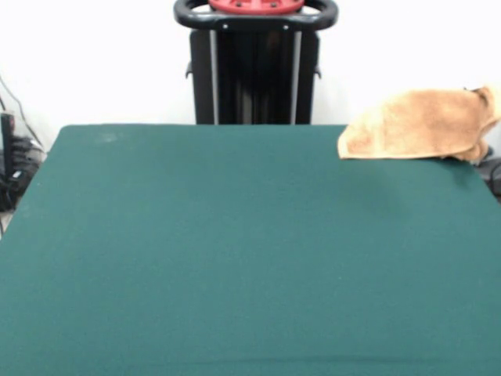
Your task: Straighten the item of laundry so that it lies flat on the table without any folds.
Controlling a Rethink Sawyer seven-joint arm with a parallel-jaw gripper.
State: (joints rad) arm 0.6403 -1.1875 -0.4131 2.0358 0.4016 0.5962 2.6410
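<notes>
The table (235, 258) is covered in dark green felt-like cloth and fills most of the front view, its far edge running straight across below a plain white wall. At the middle of that far edge stands the robot's black pedestal (254, 74), with a black ring and a red part at its top against the picture's upper edge. Some dark cables and equipment (12, 160) sit off the table's left side, and another dark object shows just past the right edge. The green cloth looks smooth, with a faint pale smudge near the far left corner. The item of laundry (423, 125), a light orange-tan terry towel, lies at the table's far right corner, well away from the centre. It is bunched and folded rather than flat: its long axis runs roughly left to right along the far edge, the left end low on the cloth and the right end rising into a rumpled hump that reaches the corner and seems to hang over it. The claw does not show, so whether it is wide, narrow or holding anything cannot be told.
</notes>
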